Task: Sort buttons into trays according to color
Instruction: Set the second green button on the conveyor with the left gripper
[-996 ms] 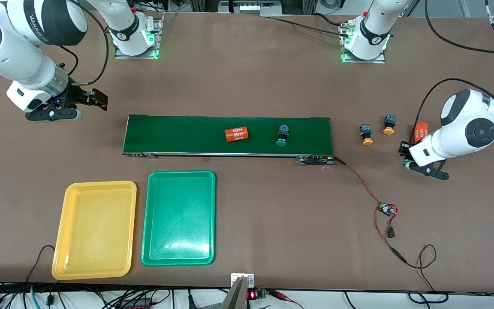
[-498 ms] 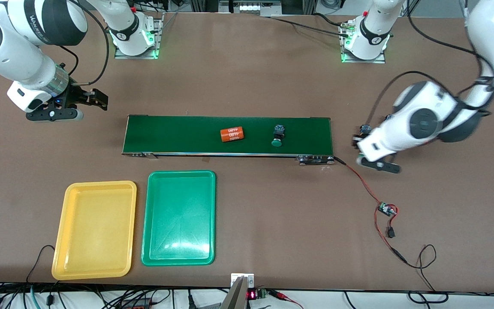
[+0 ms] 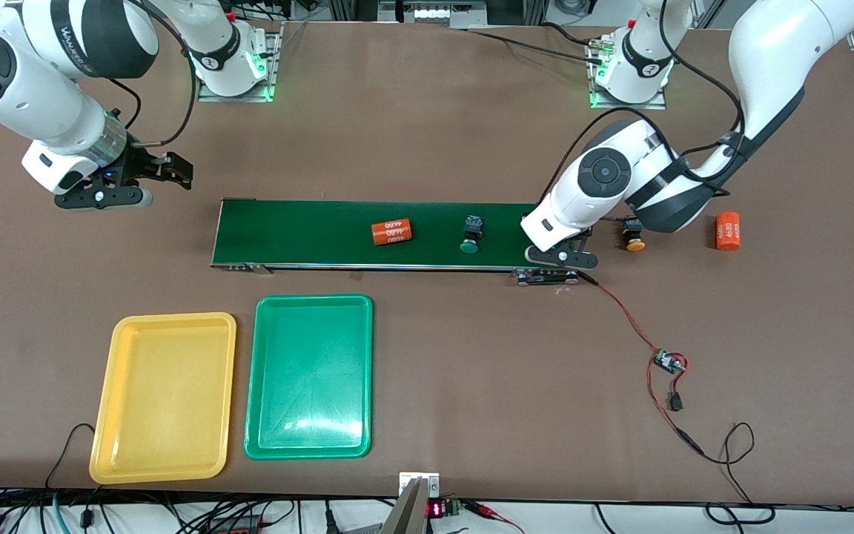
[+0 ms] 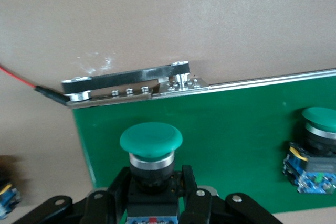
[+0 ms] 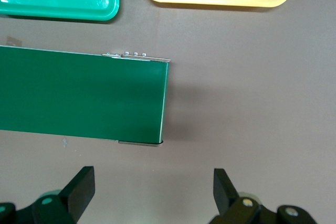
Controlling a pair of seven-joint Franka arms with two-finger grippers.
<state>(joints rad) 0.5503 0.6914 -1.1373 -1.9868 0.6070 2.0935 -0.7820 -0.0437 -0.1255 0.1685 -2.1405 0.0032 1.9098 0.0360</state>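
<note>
Both trays, yellow tray and green tray, sit empty: the left hand, clamped on a green button, hovers over the conveyor belt end, one green button on the belt rides it, and the right hand waits with fingers apart

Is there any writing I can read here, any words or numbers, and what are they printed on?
"4680": white print, repeated, on the orange cylinder lying on the green belt.
White print on the second orange cylinder, on the table at the left arm's end: too small to read.
Lettering on the right arm's dark band: blurred.
Red digits on the display at the table's near edge: unreadable.
</note>
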